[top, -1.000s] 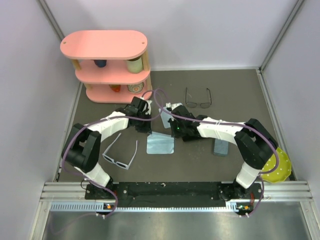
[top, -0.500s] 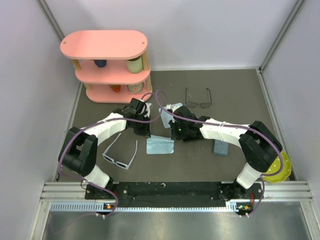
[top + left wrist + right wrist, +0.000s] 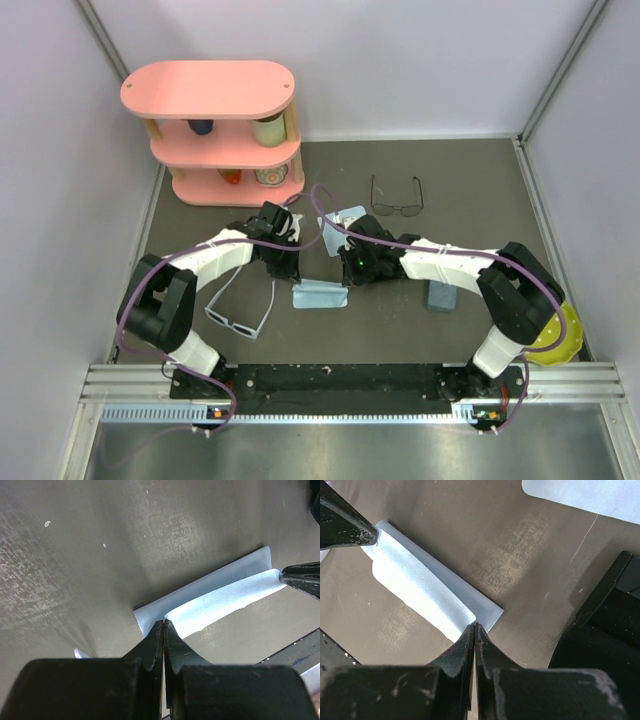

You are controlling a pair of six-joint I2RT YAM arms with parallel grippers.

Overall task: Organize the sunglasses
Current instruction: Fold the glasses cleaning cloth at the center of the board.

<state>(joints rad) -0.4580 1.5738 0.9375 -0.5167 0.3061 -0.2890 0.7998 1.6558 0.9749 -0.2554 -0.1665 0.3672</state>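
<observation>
1. Table (image 3: pixel 470 190): a dark surface that carries everything. A pink shelf (image 3: pixel 225 130) stands well beyond the left gripper (image 3: pixel 164 624), in the far corner.
2. Cloth (image 3: pixel 320 297): stretched between the two grippers. A second ago it lay as a broad square; now it is a narrow strip, with its upper layer drawn over the lower.
3. White sunglasses (image 3: pixel 240 315): on the near-left of the left gripper, apart from it and unmoved.
4. Wire sunglasses (image 3: pixel 397 207): beyond the right gripper (image 3: pixel 474 626), well apart and unmoved.
5. Grippers: each pair of jaws is pressed together on one end corner of the cloth's upper layer.
6. Reading: the fold looks nearly complete. Neither pair has been handled, so most of the organizing probably remains.
</observation>
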